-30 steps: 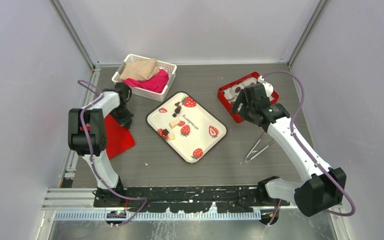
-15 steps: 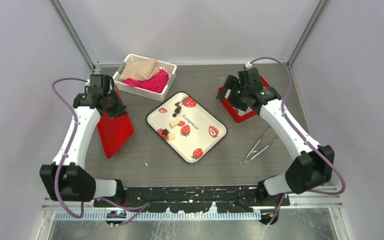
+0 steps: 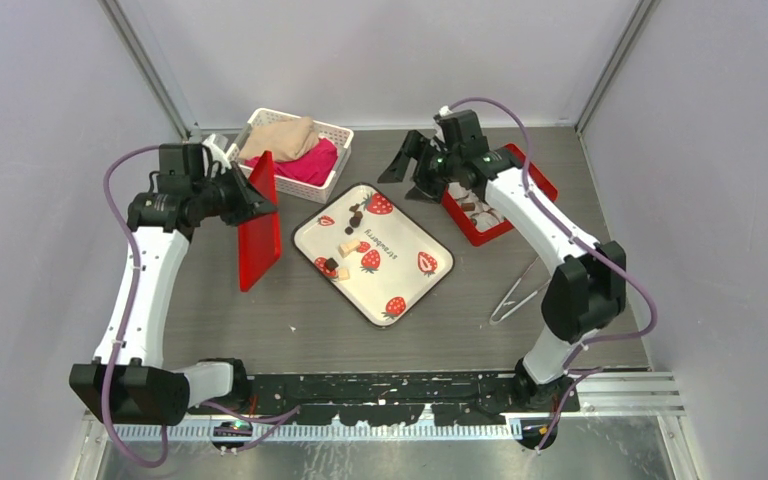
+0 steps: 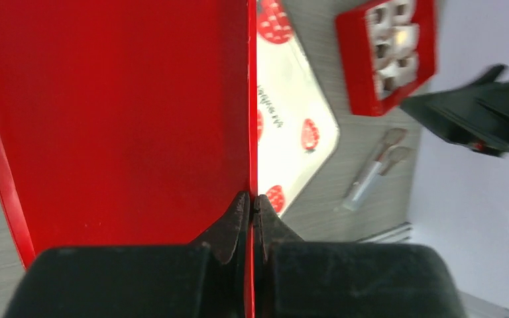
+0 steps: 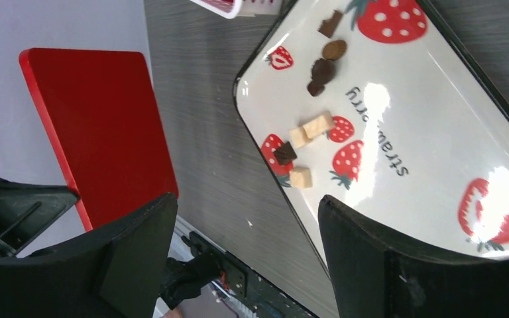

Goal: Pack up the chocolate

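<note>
Red lid is hanging upright in the left tool, which is pinching its edge. Chocolate is lying on the tray's far-left part. The right tool is hovering wide open. More chocolate is sitting in the box. I am judging the lumps light, hard and slippery, so gripping their sides gently with the tongs is looking best.

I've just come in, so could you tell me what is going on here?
The left gripper is shut on a red lid, holding it up on edge. The right gripper hangs open near the strawberry tray, where loose chocolates lie. The red box holds a few pieces; the tongs lie unused.
</note>
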Tool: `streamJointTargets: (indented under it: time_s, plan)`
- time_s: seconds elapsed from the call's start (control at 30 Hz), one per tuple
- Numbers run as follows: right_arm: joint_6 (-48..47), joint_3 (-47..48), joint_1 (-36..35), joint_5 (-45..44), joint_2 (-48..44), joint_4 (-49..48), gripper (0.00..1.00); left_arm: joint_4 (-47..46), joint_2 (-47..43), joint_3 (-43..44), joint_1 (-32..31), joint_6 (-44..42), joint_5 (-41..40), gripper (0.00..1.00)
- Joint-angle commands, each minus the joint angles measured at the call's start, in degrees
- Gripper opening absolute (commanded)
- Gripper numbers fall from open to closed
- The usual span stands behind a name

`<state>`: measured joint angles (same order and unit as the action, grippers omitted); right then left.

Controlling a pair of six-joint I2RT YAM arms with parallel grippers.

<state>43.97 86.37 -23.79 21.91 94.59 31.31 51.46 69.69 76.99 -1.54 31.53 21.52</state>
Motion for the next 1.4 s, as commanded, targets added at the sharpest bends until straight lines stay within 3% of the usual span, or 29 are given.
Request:
streamJointTargets:
  time_s: [0.0, 0.1, 0.37, 0.5, 0.6, 0.9, 1.13, 1.37]
  plan:
    - [0.7, 10.2, -2.0, 4.0, 3.2, 0.1, 0.83, -12.4, -3.6, 0.2, 0.0, 4.5, 11.7, 0.00]
    - [-0.8, 13.8, -2.7, 2.6, 5.7, 2.8, 0.83, -17.1, -3.9, -0.8, 0.0, 8.6, 17.1, 0.00]
    - [2.7, 8.1, -1.7, 11.9, 6.3, -10.2, 0.86, -32.0, -4.6, -0.6, 0.0, 21.1, 25.0, 0.00]
    - [7.5, 4.6, -1.2, 23.0, 7.1, -25.8, 0.87, -44.0, -4.8, -2.2, -0.1, 30.3, 27.1, 0.00]
    - [11.9, 1.0, -1.0, 25.8, 7.5, -40.0, 0.87, -50.8, -5.1, -2.5, -0.2, 36.2, 27.5, 0.00]
    - [29.5, -7.9, -1.0, 22.3, 12.8, -81.1, 0.90, -58.2, -7.0, -0.6, -0.6, 42.5, 27.8, 0.00]
    - [51.4, -2.9, -2.2, 16.5, 25.2, -110.9, 0.92, -61.4, -7.9, 1.1, -0.7, 47.9, 27.1, 0.00]
    - [52.9, 5.5, -6.2, 15.1, 30.9, -113.6, 0.95, -61.8, -7.9, 4.3, -0.9, 52.5, 26.9, 0.00]
